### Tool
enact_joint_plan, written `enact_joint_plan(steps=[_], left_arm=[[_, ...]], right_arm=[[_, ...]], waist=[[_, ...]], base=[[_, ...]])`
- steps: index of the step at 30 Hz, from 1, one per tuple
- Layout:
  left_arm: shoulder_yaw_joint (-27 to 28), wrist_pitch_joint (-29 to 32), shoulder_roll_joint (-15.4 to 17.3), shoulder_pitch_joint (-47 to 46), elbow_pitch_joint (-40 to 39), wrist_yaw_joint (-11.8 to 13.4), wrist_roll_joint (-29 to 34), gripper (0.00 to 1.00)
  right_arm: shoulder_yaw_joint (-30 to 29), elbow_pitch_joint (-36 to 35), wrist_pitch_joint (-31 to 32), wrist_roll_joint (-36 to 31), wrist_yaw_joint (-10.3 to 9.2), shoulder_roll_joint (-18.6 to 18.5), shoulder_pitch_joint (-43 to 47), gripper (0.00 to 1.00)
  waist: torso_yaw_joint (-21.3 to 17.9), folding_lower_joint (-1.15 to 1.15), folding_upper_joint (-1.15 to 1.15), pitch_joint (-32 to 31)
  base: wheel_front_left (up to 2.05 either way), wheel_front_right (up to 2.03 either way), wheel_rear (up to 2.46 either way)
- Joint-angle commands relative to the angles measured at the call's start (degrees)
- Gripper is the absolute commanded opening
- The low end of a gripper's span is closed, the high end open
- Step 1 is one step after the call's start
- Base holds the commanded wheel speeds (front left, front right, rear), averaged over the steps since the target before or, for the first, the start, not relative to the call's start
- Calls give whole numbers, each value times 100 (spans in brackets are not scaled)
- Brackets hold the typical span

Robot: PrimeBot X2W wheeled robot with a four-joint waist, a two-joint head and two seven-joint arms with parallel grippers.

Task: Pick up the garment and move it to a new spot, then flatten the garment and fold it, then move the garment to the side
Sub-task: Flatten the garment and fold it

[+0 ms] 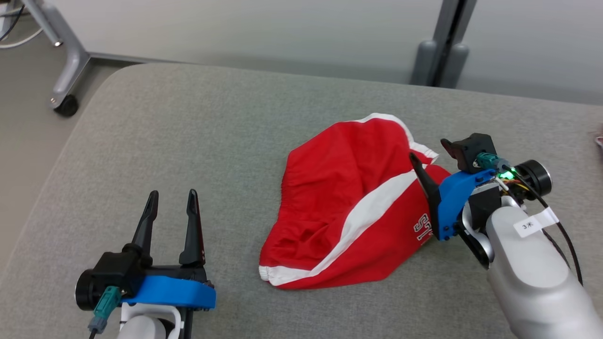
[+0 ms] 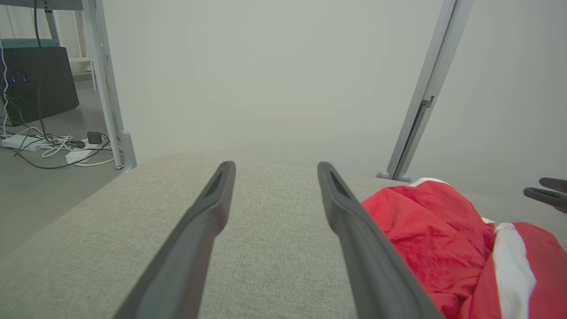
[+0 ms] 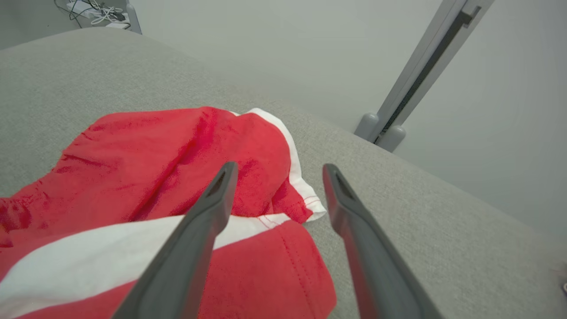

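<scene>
A crumpled red garment with white stripes and white lettering lies right of centre on the grey padded table. My right gripper hovers open at the garment's right edge, its left finger over the cloth and its right finger over bare table; in the right wrist view the gripper stands just above the garment with nothing between the fingers. My left gripper hovers open at the lower left, well left of the cloth. In the left wrist view the gripper points along bare table, the garment to its right.
A wheeled grey frame leg stands on the floor beyond the table's far left corner. A grey post rises behind the far edge. Cables and a black box sit on the floor at left.
</scene>
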Motion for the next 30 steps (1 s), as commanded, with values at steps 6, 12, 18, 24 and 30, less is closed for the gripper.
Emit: enact_joint_plan(steps=[6,12,18,24,30], left_arm=[[31,-23,-120,-249,121,-125,94,100],[92,-23,-164,-236,168,-154,130,100],[179,-23,-194,-115,186,-178,178,100],[315,-23,-208,71,159,-167,236,100],[442,-19,-213,346,85,-148,259,100]], right_arm=[[228,1327,42,-25,1,-188,-395,100],[428,1844,-41,217,1,-142,-515,1],[527,1968,-794,489,1,-126,-598,0],[525,1812,-1636,829,1,-63,-206,0],[426,1014,-1861,1115,1,-194,650,0]], waist=[[347,-1,0,264],[359,-1,0,244],[198,-1,0,92],[-130,-1,0,-205],[-491,-1,0,-453]], base=[[0,0,0],[0,0,0],[0,0,0],[0,0,0],[0,0,0]])
